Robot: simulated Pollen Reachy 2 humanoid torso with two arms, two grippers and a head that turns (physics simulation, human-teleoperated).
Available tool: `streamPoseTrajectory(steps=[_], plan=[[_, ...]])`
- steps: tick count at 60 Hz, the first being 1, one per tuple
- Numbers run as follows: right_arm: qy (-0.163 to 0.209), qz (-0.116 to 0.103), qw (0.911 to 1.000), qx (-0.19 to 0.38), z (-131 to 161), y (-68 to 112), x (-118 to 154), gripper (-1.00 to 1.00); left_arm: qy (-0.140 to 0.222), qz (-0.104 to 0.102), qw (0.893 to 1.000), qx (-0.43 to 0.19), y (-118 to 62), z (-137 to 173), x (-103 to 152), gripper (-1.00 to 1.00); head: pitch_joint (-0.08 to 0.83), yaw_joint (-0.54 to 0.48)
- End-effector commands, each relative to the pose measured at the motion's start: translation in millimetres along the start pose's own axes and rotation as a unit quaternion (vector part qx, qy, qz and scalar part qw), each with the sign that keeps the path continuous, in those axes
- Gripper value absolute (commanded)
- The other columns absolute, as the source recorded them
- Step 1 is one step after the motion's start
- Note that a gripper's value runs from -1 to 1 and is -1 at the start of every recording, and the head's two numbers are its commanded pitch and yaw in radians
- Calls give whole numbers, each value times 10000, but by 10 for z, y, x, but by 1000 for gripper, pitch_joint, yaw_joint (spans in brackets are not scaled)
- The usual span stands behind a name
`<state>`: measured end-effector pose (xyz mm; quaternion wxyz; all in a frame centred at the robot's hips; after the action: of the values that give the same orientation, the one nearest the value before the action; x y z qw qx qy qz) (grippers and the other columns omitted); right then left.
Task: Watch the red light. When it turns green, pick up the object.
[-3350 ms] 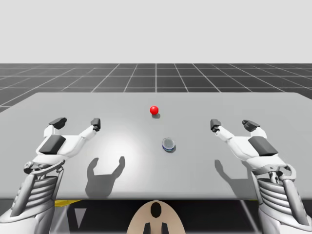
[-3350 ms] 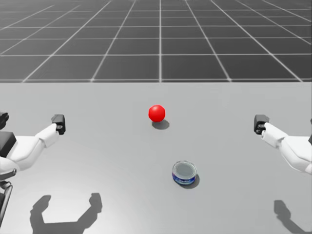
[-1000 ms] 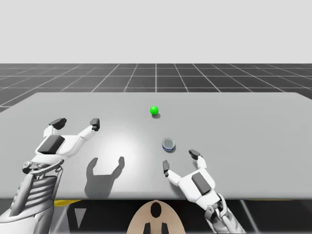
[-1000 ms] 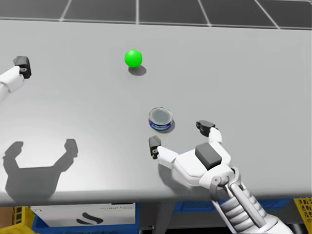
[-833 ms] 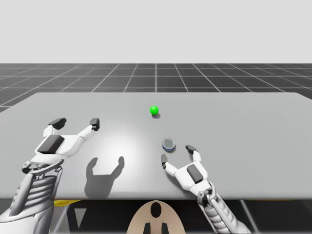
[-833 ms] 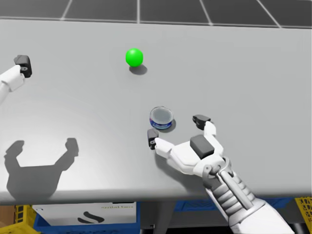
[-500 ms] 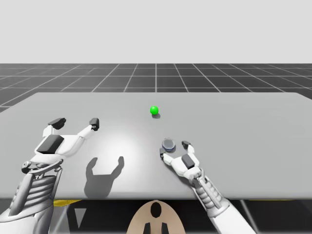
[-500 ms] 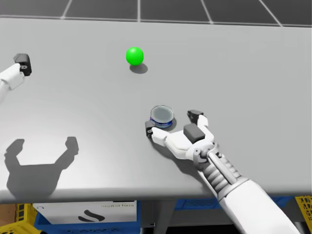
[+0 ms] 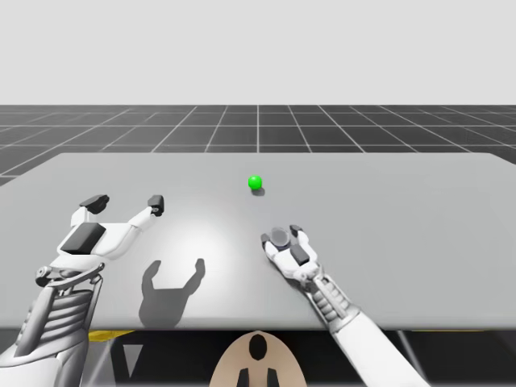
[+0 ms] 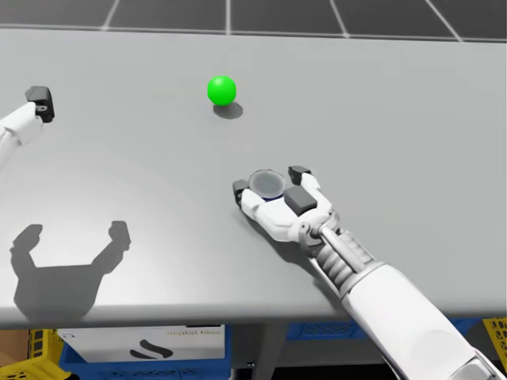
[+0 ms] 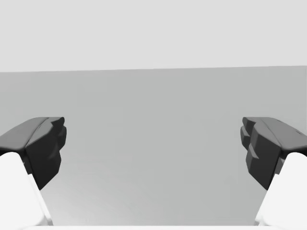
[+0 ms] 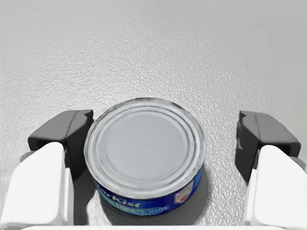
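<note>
Straddling the flat blue can point(image 12: 146, 148), my right claw point(image 12: 162, 139) gapes wide, gripping nothing; off-centre closing could shove it sideways.

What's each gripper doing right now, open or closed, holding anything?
Left gripper: open, holding nothing.
Right gripper: open, jaws either side of the blue can, not yet clamped on it.

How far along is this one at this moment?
Done: the light is green, so the wait is over. In hand: my right gripper straddles the flat blue can, open, with a gap at one finger. Left: closing on the can and lifting it; it sits on the table.
</note>
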<state>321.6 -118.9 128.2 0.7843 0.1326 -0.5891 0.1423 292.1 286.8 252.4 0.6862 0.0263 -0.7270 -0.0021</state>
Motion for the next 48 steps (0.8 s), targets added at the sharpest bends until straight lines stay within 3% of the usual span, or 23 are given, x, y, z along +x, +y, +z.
streamPoseTrajectory(steps=[1,13,25,32,37,48], plan=[[218,-682,9967,385,-75,485,-125,1000,5,-7,10000,-3,-4,0,-2,-1000,695,-70],[183,-755,9962,392,-54,444,-103,1000,15,-16,10000,-5,-11,-2,-9,-1000,647,-72],[175,-746,9962,415,-40,439,-133,1000,31,-37,10000,-1,-23,-5,-21,-1000,422,-79],[117,-790,9958,453,-10,448,-87,1000,44,-46,10000,-4,-32,-6,-31,-1000,357,-86],[-117,-784,9954,539,83,468,143,1000,51,-55,10000,-8,-38,-7,-38,-1000,338,-83],[-907,-500,9930,572,261,438,854,1000,75,-57,10000,-10,-44,-17,-46,-1000,319,-78]])
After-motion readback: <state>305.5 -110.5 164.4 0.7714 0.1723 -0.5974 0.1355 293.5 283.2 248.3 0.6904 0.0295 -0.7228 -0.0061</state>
